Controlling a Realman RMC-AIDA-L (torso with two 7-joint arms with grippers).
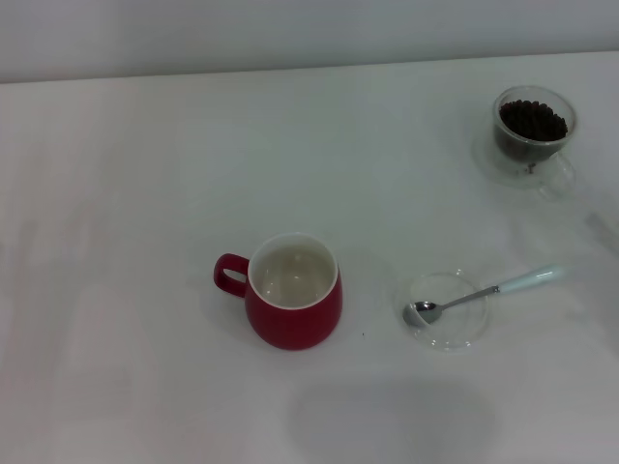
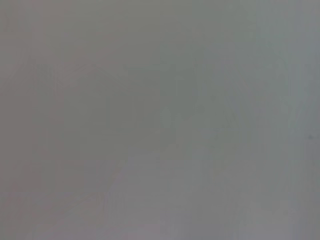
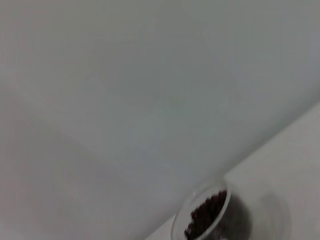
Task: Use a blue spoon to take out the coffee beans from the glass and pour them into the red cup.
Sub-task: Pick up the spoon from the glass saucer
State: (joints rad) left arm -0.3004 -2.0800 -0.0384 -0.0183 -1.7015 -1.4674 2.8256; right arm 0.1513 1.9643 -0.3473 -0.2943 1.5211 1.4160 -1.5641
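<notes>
Neither gripper in view, so their state can't be told; nothing picked up yet. Small teaspoon with pale-blue handle [image 1: 481, 294] rests bowl-down in a flat clear glass saucer [image 1: 447, 333], handle out toward 2 o'clock, probably free for the right arm. Rounded dark red mug [image 1: 293, 291] sits at centre, empty; small clear glass cup [image 1: 535, 134] of dark coffee beans [image 1: 532, 120] at 1 o'clock

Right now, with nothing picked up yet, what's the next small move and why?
Probably bring the right arm down to the pale-blue-handled metal spoon, whose bowl rests on the flat clear saucer. No gripper shows in any view, the dark coffee beans fill the small clear glass, and the dark red mug looks empty.
</notes>
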